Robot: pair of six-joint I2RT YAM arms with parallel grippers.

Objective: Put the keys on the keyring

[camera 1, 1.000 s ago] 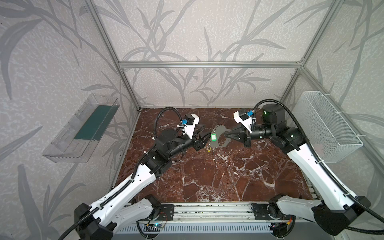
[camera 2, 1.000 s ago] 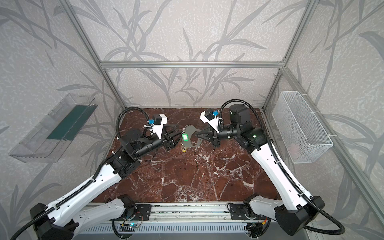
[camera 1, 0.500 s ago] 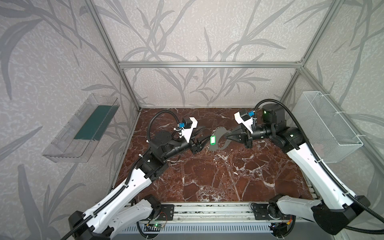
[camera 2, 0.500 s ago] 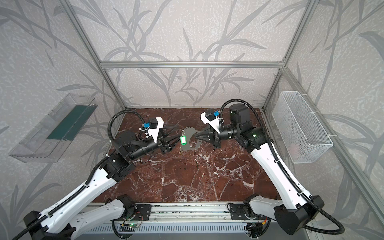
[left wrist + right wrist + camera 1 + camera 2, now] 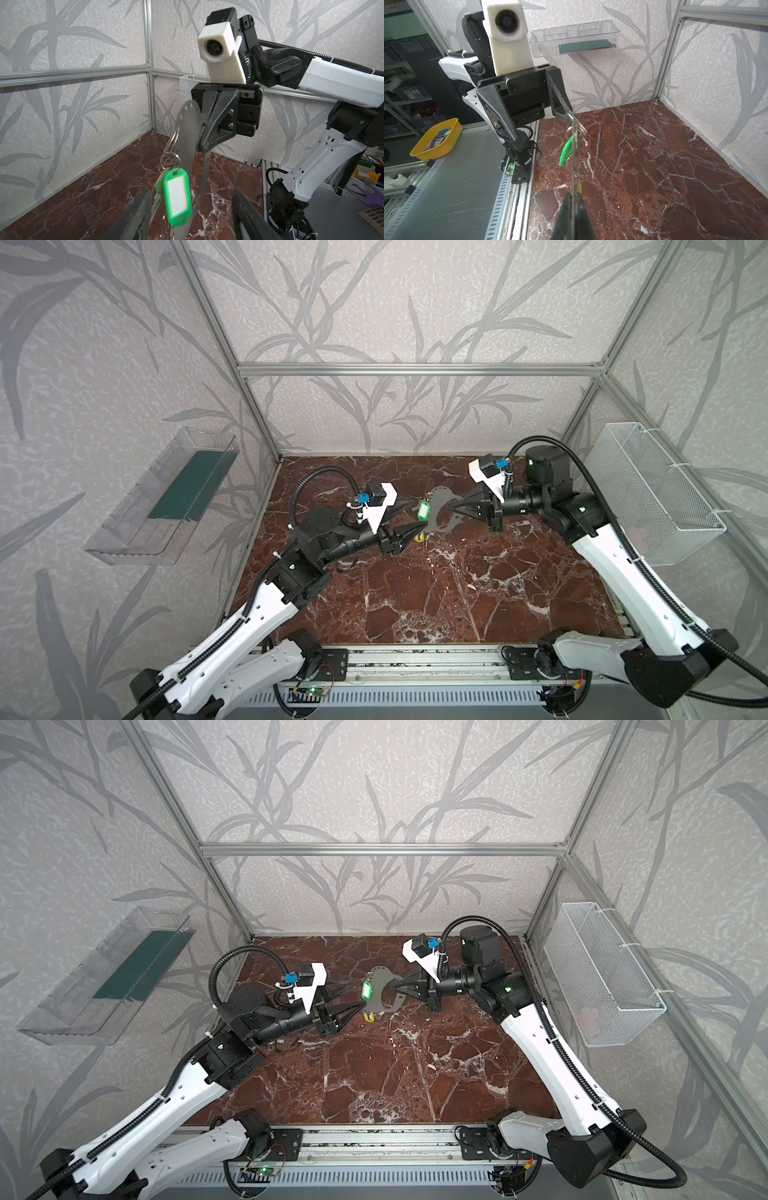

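Currently shut: jaws of right gripper (image 5: 452, 512), pinched on the rim of the keyring (image 5: 188, 124) on the side toward the right arm. Plate held on edge, upright, clear of the marble table (image 5: 436, 593). Same grip and same position as one second ago.

Jaws of left gripper (image 5: 419, 515) parted, nothing clamped between them. Gap slightly wider than one second ago. In the left wrist view, one finger on each side of the green tag (image 5: 177, 199) and the plate. Contact with the key (image 5: 158, 197) behind the tag not determinable.

Green tag and its key hanging from a chain of split rings (image 5: 171, 143), threaded through a small hole on the plate edge facing the left arm. Yellow tag (image 5: 419, 536) just below the lower end of the plate, beside a small ring in the right wrist view; join to the plate not clear.

Left wrist lower in both top views than one second ago and slightly further left. Fingertips beside the green tag as before. Right arm unchanged.

Further out, unchanged: clear wall tray (image 5: 133, 539) on the left wall, wire basket (image 5: 656, 497) on the right wall
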